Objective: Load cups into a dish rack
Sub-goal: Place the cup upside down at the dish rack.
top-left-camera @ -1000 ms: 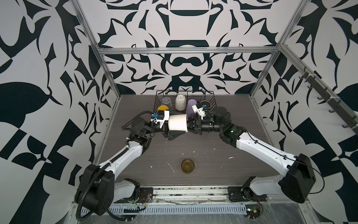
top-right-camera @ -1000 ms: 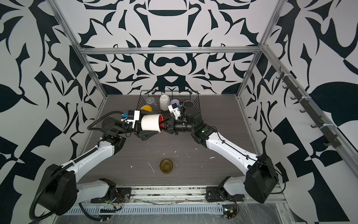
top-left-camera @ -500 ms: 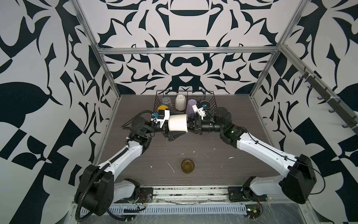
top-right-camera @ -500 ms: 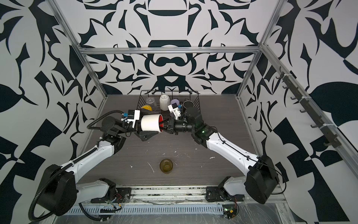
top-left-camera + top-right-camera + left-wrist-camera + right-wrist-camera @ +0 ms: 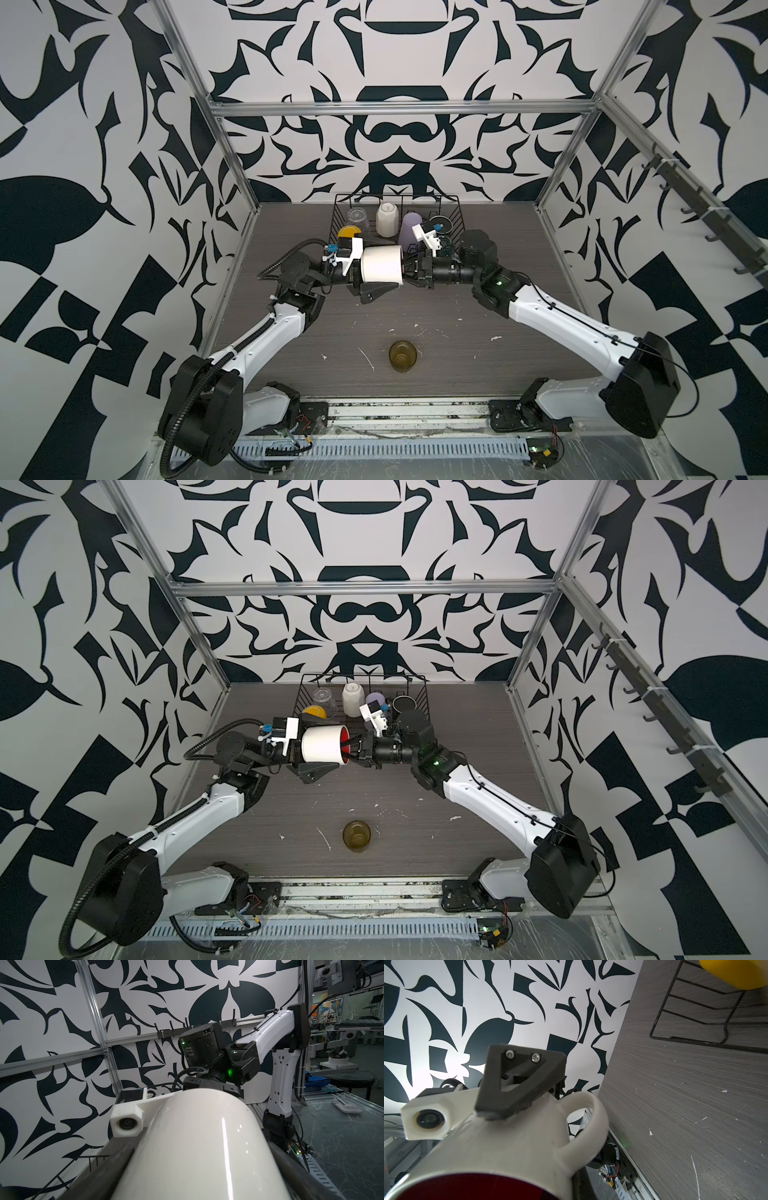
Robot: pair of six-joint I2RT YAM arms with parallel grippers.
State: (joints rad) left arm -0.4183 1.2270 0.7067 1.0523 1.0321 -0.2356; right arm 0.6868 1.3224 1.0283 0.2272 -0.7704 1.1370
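Held level midair, the red-lined white mug [image 5: 381, 266] looks mid-handover: right gripper [image 5: 348, 746] pinches its rim; left gripper [image 5: 318, 746] straddles it, grip unclear.

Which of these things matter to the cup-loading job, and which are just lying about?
Job: white mug, held aloft; olive glass on the table; dish rack, partly loaded.
Lying about: white scraps on the table; wall hooks.

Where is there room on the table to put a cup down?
Bare table lies in front, either side of the olive glass, and beside the dish rack toward each wall. The rack is crowded; the white mug hangs just before it.
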